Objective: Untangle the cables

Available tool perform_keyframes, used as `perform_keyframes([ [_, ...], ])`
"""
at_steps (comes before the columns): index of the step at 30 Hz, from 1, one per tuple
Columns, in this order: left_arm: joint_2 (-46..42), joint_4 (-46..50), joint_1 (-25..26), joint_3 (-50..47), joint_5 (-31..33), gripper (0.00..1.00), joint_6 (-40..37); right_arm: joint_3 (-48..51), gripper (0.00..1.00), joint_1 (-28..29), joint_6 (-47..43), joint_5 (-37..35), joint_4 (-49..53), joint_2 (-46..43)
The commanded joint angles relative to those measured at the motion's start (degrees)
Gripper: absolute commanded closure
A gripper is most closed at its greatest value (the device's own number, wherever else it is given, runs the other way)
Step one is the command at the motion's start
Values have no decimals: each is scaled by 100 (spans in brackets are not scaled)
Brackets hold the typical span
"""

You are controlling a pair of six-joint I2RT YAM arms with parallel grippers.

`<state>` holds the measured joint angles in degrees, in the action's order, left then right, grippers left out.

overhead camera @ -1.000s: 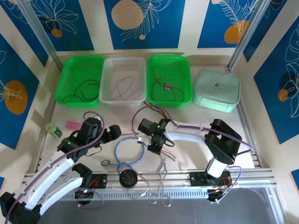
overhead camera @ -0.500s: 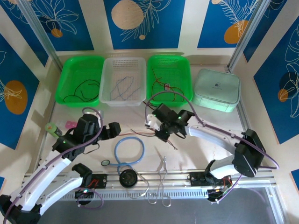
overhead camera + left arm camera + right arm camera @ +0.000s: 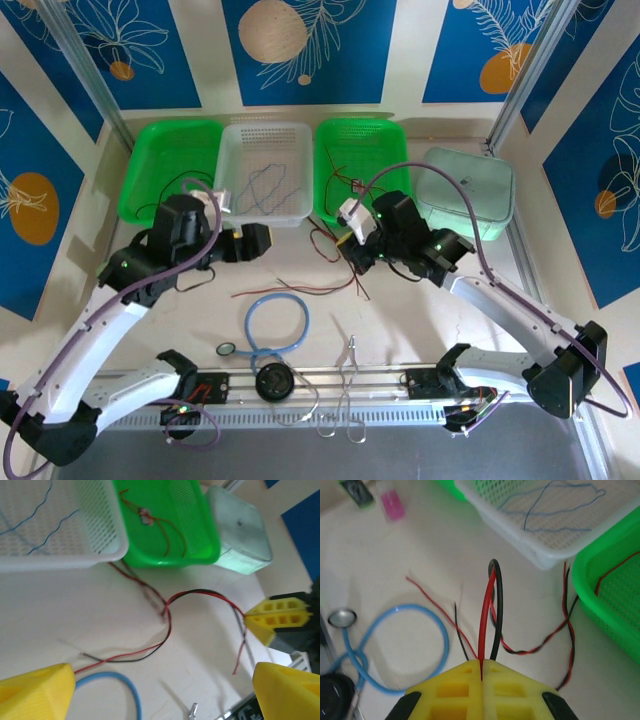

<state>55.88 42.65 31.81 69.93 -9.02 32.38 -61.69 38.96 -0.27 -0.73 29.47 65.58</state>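
Red and black thin cables [image 3: 485,610] pinched in clenched yellow-fingered right gripper [image 3: 481,664]. Left gripper [image 3: 160,685] released, spread wide; holds nothing.

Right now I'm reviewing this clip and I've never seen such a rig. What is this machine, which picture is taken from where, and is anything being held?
Two white robot arms are bolted at the near edge of a table, and each ends in a two-finger claw. The wide picture looks down from above and behind them. The other two come from a camera on each wrist, with that claw's yellow fingers in view. At the back stand a green basket, a white basket, a second green basket and a pale box. Each basket has thin cable in it. A light-blue tube loop lies on the table. The right claw is shut on a red-and-black cable that trails across the table. The left claw is open and holds nothing.
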Motion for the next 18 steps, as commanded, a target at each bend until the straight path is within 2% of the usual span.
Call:
perform_keyframes([
  [1,257,363,-52,409,-331,10,-278,135,100,-179,996,453,-884,-271],
  [7,361,-582,97,-24,-791,14,59,496,100,-469,2344,815,-1833,-364],
  [11,388,-1850,316,-681,-1605,16,528,596,100,-632,2849,1137,-2156,-294],
  [16,678,-2436,739,-923,-1667,20,672,689,100,-764,3330,1483,-2515,-248],
  [18,791,-3078,780,-1174,-1895,23,1016,711,100,-814,3521,1604,-2656,-252],
])
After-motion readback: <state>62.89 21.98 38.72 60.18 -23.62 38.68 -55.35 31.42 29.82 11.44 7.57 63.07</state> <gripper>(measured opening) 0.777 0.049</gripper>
